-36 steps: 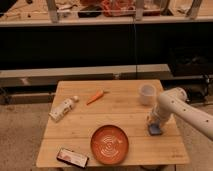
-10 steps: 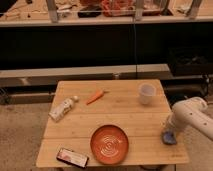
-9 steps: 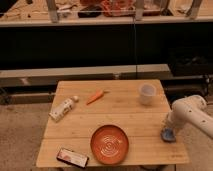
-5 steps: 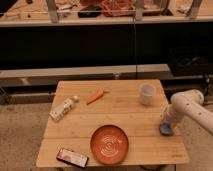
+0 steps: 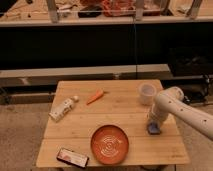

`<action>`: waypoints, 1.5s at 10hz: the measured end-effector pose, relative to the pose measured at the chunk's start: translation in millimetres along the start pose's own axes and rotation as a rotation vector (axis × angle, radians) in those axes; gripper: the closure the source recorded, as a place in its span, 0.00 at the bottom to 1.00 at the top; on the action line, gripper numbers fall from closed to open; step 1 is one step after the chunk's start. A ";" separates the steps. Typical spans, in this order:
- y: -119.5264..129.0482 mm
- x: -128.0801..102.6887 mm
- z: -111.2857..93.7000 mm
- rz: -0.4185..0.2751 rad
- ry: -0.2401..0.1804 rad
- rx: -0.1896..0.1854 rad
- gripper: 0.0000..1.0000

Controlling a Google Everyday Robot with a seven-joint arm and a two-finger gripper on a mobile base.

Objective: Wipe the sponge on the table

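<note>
The small blue sponge [image 5: 154,129] lies flat on the light wooden table [image 5: 120,112], near its right edge and just below the white cup [image 5: 146,92]. My gripper [image 5: 153,123] comes down from the white arm on the right and sits directly on top of the sponge, shut on it and pressing it to the planks. The gripper hides the sponge's upper part.
An orange plate [image 5: 109,144] sits at the front centre, left of the sponge. A dark phone-like thing [image 5: 72,158] lies at the front left, with a white bottle [image 5: 63,108] and a carrot [image 5: 95,96] further back. A long grey shelf [image 5: 75,72] runs behind the table.
The gripper has slid the sponge leftward along the table, away from the right edge and toward the plate. Nothing else has moved.
</note>
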 end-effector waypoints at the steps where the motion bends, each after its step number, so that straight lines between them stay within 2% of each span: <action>1: -4.3 -3.8 -1.1 -0.025 -0.002 -0.003 1.00; 4: -28.3 -26.6 -9.2 -0.107 -0.013 -0.007 1.00; 6: -47.6 -49.6 -12.0 -0.177 -0.027 -0.005 1.00; 8: -57.9 -65.2 -10.1 -0.234 -0.044 0.018 1.00; 11: -49.0 -93.7 -17.1 -0.267 -0.055 0.046 1.00; 14: -26.7 -123.8 -20.5 -0.262 -0.057 0.037 1.00; 15: -17.1 -127.4 -18.4 -0.247 -0.057 0.030 1.00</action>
